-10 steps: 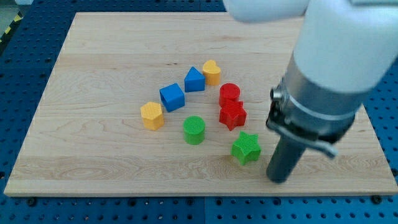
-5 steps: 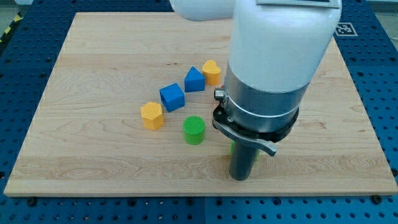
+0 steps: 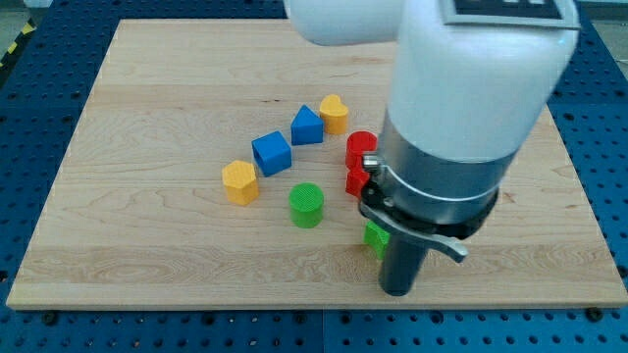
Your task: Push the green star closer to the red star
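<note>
My tip sits at the near edge of the wooden desk beside the half-hidden green plastic star, just below the red plastic star, best nudged gently far-left; no jaws fitted.

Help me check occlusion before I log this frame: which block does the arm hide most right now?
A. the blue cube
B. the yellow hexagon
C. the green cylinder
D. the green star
D: only a small green sliver of the green star shows at the rod's left edge, just above my tip, while the green cylinder, blue cube and yellow hexagon show whole.
</note>
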You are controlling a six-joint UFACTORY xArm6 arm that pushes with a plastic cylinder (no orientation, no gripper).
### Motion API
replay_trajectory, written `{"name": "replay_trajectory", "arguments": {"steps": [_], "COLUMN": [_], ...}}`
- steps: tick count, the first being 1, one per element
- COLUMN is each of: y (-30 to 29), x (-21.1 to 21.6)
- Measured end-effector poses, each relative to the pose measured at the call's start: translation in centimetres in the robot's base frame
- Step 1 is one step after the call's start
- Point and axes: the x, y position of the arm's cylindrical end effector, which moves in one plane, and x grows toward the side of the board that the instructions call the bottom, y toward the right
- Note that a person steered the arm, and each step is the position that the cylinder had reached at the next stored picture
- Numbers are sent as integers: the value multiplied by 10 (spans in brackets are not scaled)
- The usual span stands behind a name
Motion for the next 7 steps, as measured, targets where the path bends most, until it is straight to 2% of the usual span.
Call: {"name": "replay_trajectory", "arguments": {"steps": [1,3,7], "y": [17,15,-12], "x": [0,-27,-34]}}
